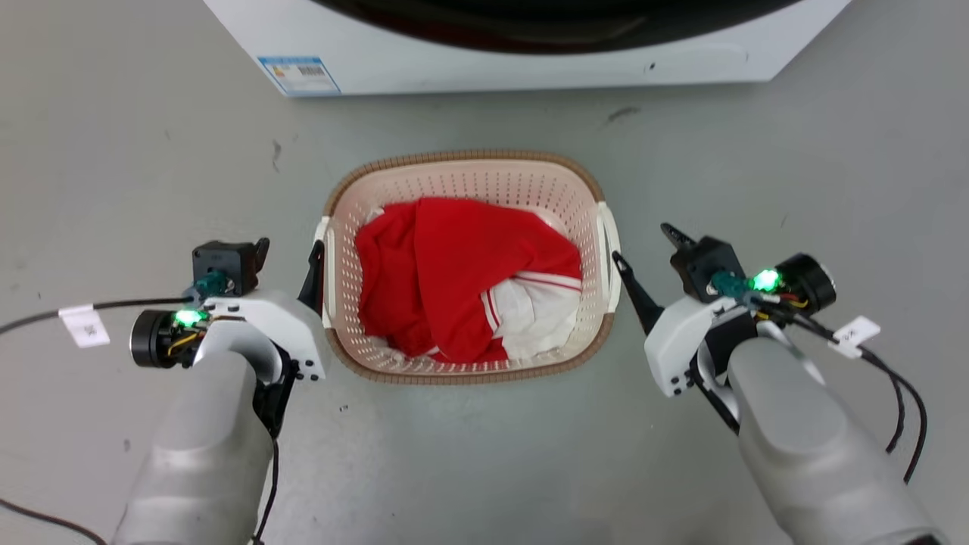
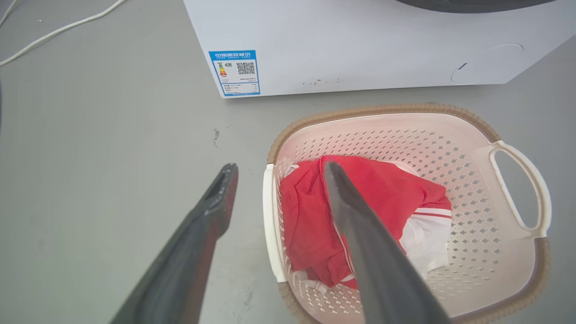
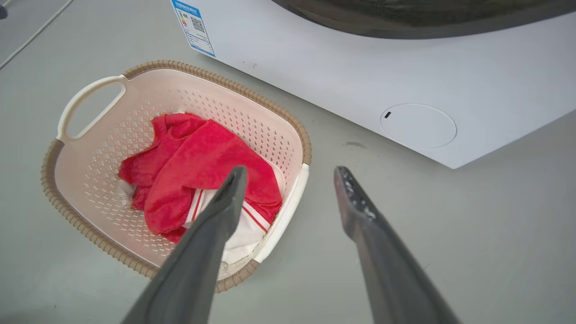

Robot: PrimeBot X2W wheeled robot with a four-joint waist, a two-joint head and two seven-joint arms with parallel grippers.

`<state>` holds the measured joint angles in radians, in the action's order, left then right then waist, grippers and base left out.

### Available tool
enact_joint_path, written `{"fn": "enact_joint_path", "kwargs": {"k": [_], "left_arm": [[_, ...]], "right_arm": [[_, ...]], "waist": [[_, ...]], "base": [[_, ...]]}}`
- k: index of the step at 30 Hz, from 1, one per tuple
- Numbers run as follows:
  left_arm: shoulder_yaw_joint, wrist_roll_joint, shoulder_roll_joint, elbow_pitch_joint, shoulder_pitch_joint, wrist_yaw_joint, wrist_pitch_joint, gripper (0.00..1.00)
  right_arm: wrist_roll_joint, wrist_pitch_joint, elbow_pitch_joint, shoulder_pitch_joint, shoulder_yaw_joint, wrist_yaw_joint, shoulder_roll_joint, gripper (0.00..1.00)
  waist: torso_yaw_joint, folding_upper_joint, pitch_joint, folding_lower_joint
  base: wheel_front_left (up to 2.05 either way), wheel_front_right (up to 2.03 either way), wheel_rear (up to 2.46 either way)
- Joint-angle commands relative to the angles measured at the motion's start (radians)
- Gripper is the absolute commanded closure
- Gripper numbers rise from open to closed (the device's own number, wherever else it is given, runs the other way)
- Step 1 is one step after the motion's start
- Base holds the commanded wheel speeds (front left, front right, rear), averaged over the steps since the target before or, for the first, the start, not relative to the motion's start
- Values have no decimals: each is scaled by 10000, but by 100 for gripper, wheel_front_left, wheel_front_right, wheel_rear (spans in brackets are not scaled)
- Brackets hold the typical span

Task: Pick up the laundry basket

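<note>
The laundry basket (image 1: 469,182), cream perforated plastic with a brown woven-look rim, stands on the grey floor before the washing machine. Red and white clothing (image 1: 454,272) lies in it. My left gripper (image 1: 289,253) is open at the basket's left handle (image 1: 323,250); in the left wrist view its fingers (image 2: 280,167) stand either side of that white handle (image 2: 270,225). My right gripper (image 1: 645,246) is open at the right handle (image 1: 608,235), and its fingers (image 3: 290,171) straddle that handle (image 3: 288,202). Neither gripper visibly touches the basket (image 2: 405,139) (image 3: 148,99).
A white washing machine (image 1: 530,68) with a blue label (image 1: 299,74) stands just behind the basket. A white cable (image 2: 58,31) runs over the floor at the far left. Black cables trail from both wrists. Grey floor spreads on both sides and in front.
</note>
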<state>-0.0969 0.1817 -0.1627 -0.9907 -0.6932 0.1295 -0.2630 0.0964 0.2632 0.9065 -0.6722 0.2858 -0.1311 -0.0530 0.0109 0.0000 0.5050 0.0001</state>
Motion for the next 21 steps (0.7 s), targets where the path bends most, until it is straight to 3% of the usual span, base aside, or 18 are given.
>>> {"fn": "enact_joint_path", "kwargs": {"k": [1, 9, 21], "left_arm": [[-175, 114, -95, -238, -286, 5, -28, 0], [-1259, 1037, -307, -1435, -1410, -2, -25, 0], [-2471, 2072, -392, -2258, -2478, -1, 114, 0]], "right_arm": [[-57, 25, 254, -411, 37, 7, -26, 0], [-151, 25, 2062, -1778, 257, 7, 22, 0], [-905, -114, 3131, -2915, 1105, 7, 27, 0]], "waist": [[-13, 0, 494, -1], [33, 0, 1475, -1], [209, 0, 2693, -1]], "base": [[0, 0, 0], [0, 0, 0], [0, 0, 0]]}}
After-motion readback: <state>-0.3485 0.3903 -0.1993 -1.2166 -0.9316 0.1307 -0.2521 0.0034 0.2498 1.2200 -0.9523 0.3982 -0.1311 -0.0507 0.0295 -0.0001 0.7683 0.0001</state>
